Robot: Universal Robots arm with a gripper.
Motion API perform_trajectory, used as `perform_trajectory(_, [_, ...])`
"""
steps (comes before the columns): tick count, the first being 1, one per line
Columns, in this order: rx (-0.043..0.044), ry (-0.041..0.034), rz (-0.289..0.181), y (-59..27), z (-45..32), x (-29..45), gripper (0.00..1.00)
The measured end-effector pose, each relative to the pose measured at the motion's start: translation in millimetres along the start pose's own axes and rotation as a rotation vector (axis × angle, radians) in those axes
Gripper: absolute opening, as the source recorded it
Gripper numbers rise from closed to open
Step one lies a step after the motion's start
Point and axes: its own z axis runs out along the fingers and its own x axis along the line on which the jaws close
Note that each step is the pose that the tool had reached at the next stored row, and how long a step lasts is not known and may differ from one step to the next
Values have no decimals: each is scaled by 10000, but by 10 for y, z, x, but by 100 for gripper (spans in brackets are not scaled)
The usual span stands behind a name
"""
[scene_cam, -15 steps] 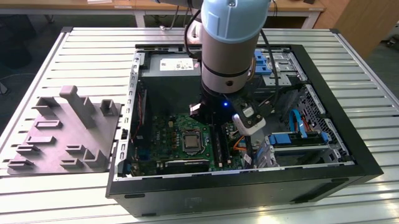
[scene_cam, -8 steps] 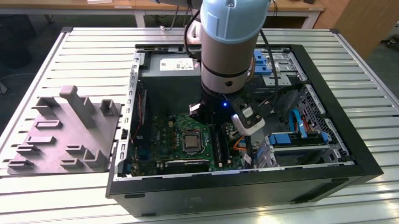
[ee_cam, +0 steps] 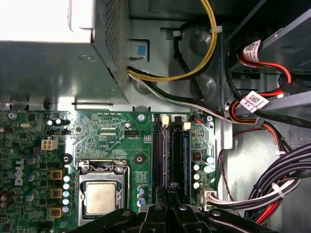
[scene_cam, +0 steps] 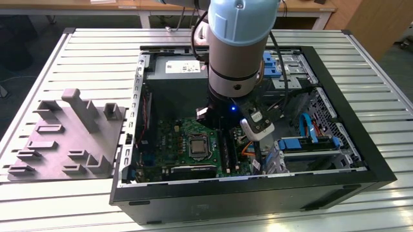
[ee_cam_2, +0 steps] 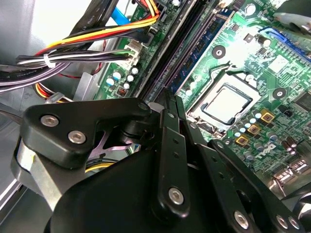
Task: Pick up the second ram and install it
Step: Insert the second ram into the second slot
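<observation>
Claw low inside open computer case, 2 fingers pressed close together, tips directly over memory slots, processor just beside.

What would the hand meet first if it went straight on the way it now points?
Most likely the black memory sockets on the motherboard: in both wrist views the hand points straight at them. How much gap remains is unclear.

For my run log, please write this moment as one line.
arm: inside open computer case | gripper: at memory sockets, beside processor
</observation>
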Motion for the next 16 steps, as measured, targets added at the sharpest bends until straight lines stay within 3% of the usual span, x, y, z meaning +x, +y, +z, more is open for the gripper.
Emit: perform_trajectory(16, [1,-3,39,-2,18,-1,12])
